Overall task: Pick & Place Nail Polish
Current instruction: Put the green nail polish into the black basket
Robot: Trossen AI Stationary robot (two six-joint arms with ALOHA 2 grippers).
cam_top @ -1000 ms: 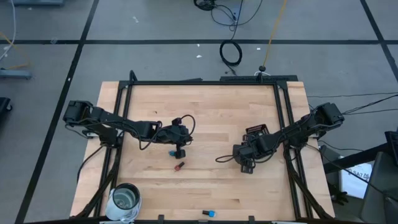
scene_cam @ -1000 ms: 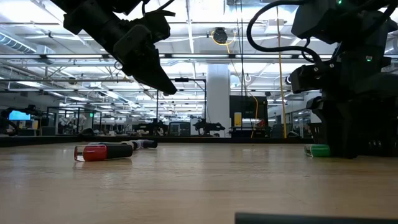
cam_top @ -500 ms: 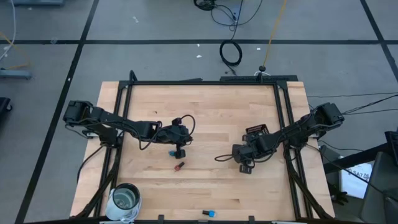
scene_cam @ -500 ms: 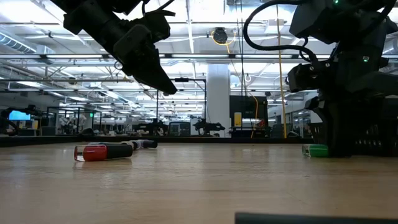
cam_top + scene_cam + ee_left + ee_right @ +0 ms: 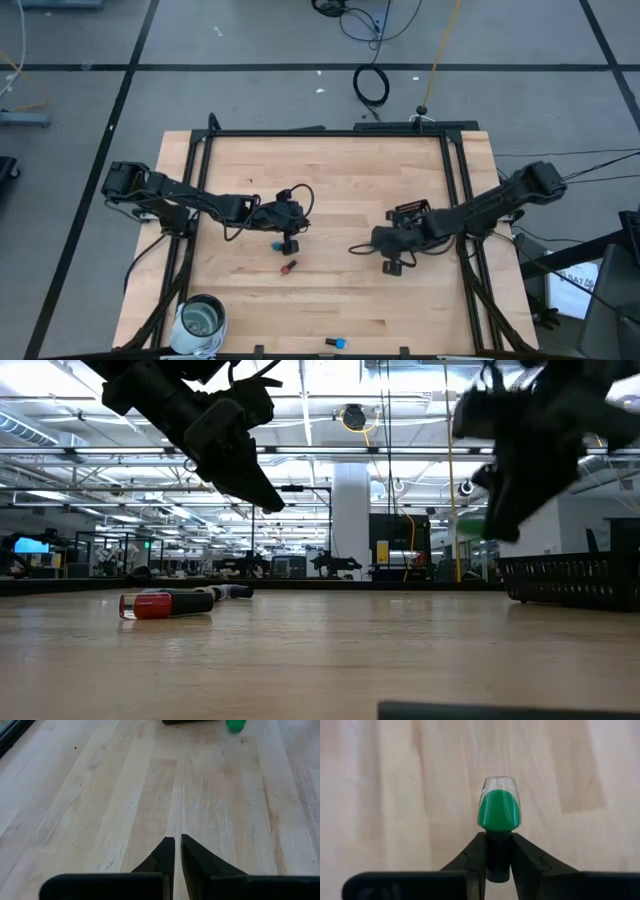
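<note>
Wooden table (image 5: 330,180), seen from above, with my two arms reaching in from either side; black tray (image 5: 570,575) at its right edge; glass jar (image 5: 201,318) at the near left corner. My right gripper (image 5: 498,851), raised off the wood near the tray, is clamped on the dark cap of a green bottle (image 5: 499,807); my left gripper (image 5: 177,845) hangs left of centre, fingers together and holding nothing. A red bottle (image 5: 150,604) lies flat just beside it; a blue bottle (image 5: 335,342) lies at the near edge.
</note>
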